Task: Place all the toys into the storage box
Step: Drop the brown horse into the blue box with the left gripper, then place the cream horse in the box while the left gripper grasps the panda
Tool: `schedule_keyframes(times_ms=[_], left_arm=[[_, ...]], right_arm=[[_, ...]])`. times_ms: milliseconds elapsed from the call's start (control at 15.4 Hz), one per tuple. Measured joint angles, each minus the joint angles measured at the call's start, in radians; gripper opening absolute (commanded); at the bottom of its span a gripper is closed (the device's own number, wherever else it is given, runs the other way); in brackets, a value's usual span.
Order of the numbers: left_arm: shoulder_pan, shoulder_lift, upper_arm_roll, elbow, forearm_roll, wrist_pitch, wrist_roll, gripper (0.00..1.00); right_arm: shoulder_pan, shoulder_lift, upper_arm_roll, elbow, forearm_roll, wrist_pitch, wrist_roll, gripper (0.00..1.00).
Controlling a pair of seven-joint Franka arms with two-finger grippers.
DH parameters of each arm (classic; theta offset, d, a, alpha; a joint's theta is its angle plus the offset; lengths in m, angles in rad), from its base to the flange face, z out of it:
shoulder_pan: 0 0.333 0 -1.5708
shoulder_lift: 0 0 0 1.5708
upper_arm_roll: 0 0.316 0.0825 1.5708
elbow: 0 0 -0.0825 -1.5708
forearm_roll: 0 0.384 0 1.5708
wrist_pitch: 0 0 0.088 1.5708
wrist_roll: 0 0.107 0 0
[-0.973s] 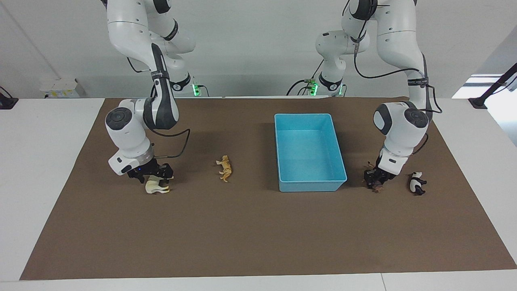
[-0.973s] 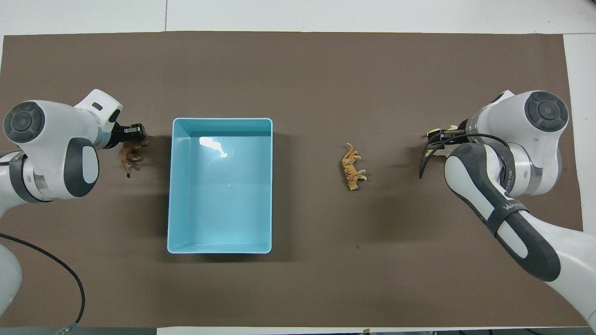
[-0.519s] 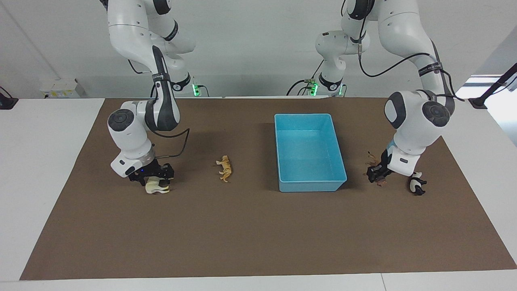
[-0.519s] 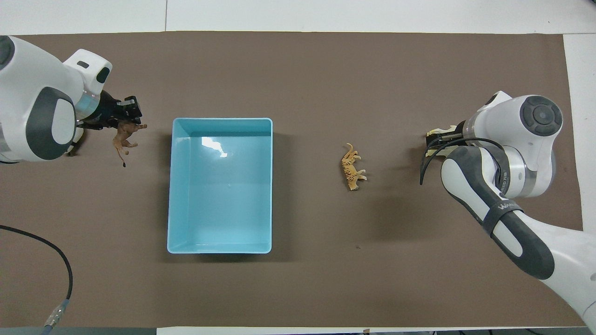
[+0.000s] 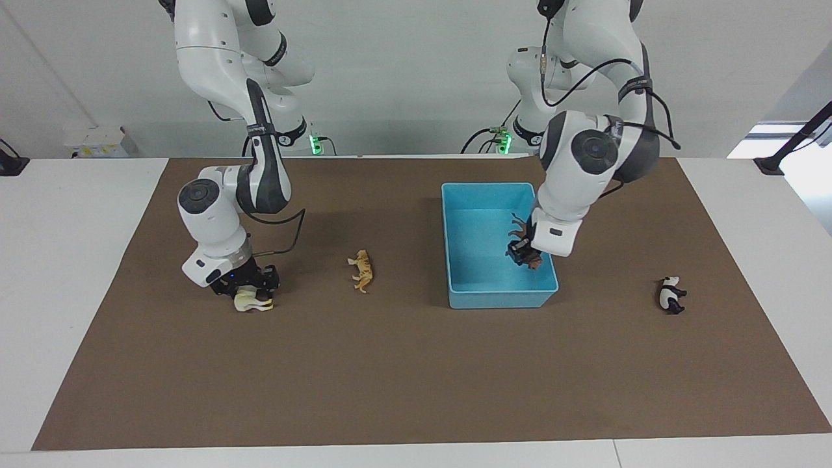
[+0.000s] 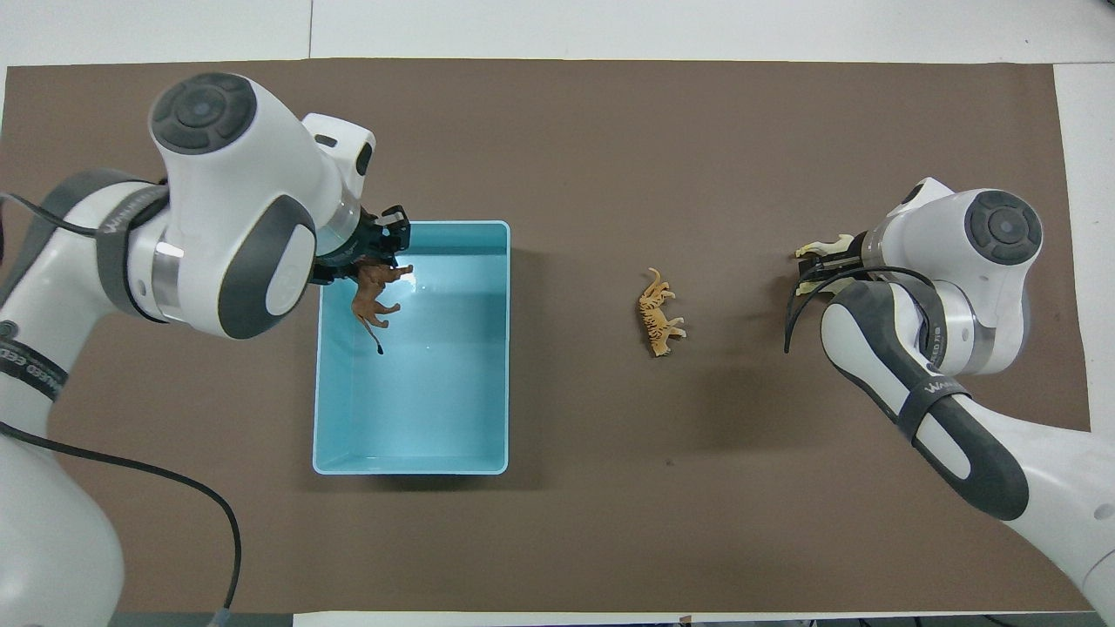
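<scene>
Facing view: left gripper (image 5: 524, 252) up over the storage box (image 5: 457, 235), pinching the brown lion (image 5: 521, 235); right gripper (image 5: 250, 283) down at the cream horse (image 5: 252, 299) near the right arm's edge, closing on it, tiger (image 5: 362, 270) lying between horse and box, panda (image 5: 670, 294) toward the left arm's edge. Overhead view: lion (image 6: 375, 290) hanging over the box's (image 6: 497, 348) corner farthest from the robots, tiger (image 6: 659, 312) flat mid-desk, horse (image 6: 823, 253) mostly hidden under the right wrist.
</scene>
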Motion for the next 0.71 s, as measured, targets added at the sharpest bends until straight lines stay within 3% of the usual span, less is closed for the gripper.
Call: schedule_keyframes(times_ms=[130,454,584,714], left_arm=[[-0.001,-0.015,0.006,-0.043,0.002,0.014,0.001,1.00],[0.058,-0.055,0.029,-0.039,0.069,0.020,0.087,1.00],[0.140,-0.057,0.033,-0.039,0.078,0.050,0.238,1.00],[0.245,-0.054,0.037,-0.046,0.078,0.117,0.407,1.00]], right_arm=[[0.000,-0.005,0.000,0.000,0.000,0.000,0.000,0.00],[0.003,-0.006,0.001,0.006,0.000,-0.005,-0.001,0.00],[0.028,-0.008,0.002,0.062,0.000,-0.086,0.001,0.00],[0.100,-0.017,0.006,0.194,0.001,-0.249,0.085,0.00]])
